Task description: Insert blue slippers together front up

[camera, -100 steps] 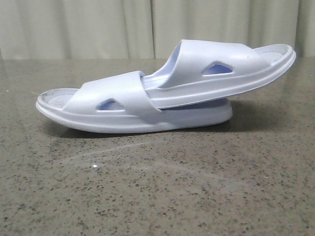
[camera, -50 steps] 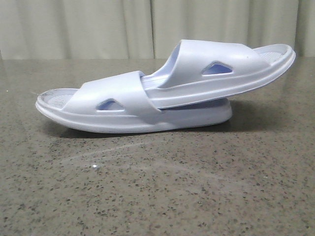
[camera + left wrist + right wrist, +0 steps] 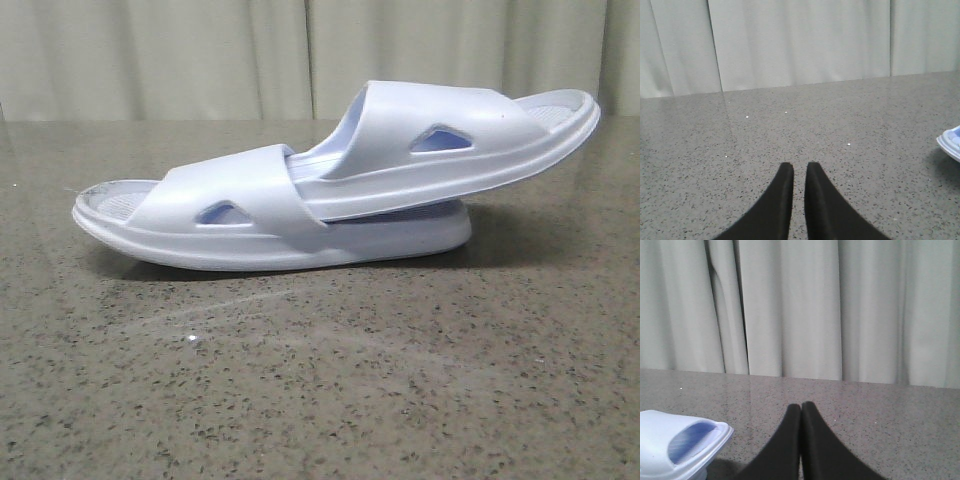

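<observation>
Two pale blue slippers lie nested in the middle of the table in the front view. The lower slipper rests sole down. The upper slipper has one end pushed under the lower one's strap, and its other end tilts up to the right. My left gripper is empty, with only a thin slit between its fingers, and hovers over bare table. A slipper's end shows at the edge of that view. My right gripper is shut and empty, apart from the slipper end beside it. Neither gripper shows in the front view.
The speckled grey stone tabletop stretches around the slippers. A pale curtain hangs behind the table's far edge. Nothing else stands on the table in these views.
</observation>
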Available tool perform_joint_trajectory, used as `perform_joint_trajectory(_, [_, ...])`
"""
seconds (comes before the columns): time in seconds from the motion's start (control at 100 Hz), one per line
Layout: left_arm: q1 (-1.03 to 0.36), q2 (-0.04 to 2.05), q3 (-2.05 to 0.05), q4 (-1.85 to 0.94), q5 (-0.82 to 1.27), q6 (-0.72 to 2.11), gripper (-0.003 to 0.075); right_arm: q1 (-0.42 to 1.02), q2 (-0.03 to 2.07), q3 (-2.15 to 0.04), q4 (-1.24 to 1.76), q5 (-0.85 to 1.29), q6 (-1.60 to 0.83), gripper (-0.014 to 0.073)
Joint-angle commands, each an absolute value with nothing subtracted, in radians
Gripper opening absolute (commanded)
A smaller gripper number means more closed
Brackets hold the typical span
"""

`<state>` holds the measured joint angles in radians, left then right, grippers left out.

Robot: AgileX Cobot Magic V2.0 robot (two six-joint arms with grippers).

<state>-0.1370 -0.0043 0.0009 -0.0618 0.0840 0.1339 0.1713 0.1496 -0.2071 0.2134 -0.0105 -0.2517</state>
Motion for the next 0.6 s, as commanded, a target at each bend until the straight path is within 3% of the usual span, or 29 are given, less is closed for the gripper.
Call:
perform_joint_trajectory(0.0, [-0.136, -0.033, 0.01, -0.072, 0.0, 0.123, 0.0016, 0.167, 0.159, -0.232, 0.206, -0.084, -0.26, -0.0107])
perform_joint_trajectory(0.26, [-0.136, -0.033, 0.01, -0.072, 0.0, 0.123, 0.0016, 0.167, 0.159, -0.207, 0.115, -0.082, -0.25, -0.0107])
perform_joint_trajectory(0.59, [-0.136, -0.033, 0.01, -0.072, 0.0, 0.123, 0.0016, 0.096, 0.154, -0.119, -0.06, -0.082, 0.0, -0.0107])
